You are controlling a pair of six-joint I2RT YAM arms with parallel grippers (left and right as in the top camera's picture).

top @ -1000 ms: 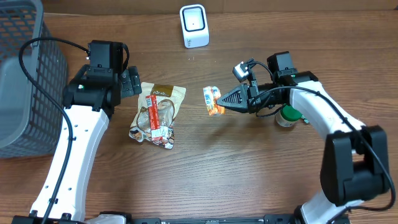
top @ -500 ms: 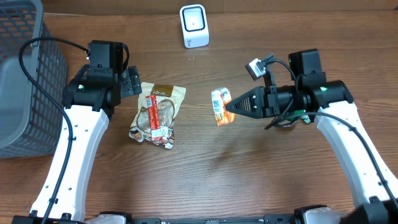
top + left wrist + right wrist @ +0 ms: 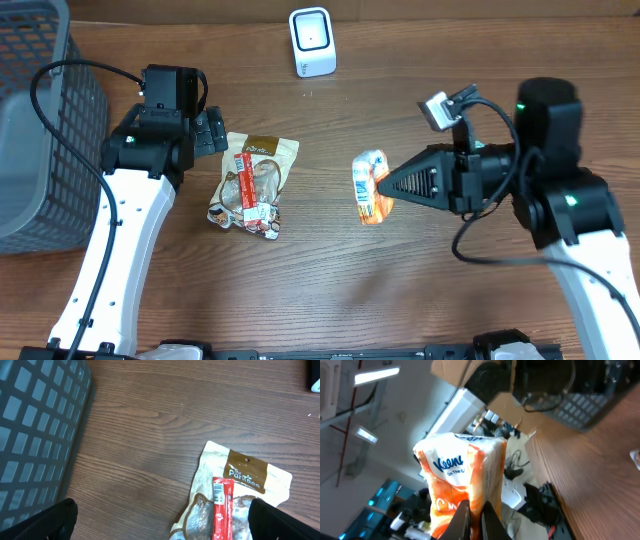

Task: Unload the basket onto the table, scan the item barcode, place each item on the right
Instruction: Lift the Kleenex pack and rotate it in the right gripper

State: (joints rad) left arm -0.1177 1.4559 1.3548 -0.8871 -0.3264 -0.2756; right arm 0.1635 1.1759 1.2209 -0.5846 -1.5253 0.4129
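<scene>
Wood table (image 3: 330,290): right gripper (image 3: 390,185) clamped on tissue pack (image 3: 370,188), now lifted and pulled to frame centre-right, further from scanner (image 3: 312,41) at top centre; barcode not yet presented; left gripper (image 3: 212,132) released, idle upper left

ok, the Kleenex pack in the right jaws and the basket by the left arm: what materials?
Kleenex pack: looks like thin glossy plastic film, going by the sheen and the creases where it is pinched. Basket: grey open grid, probably moulded plastic or coated wire; cannot tell which.
</scene>
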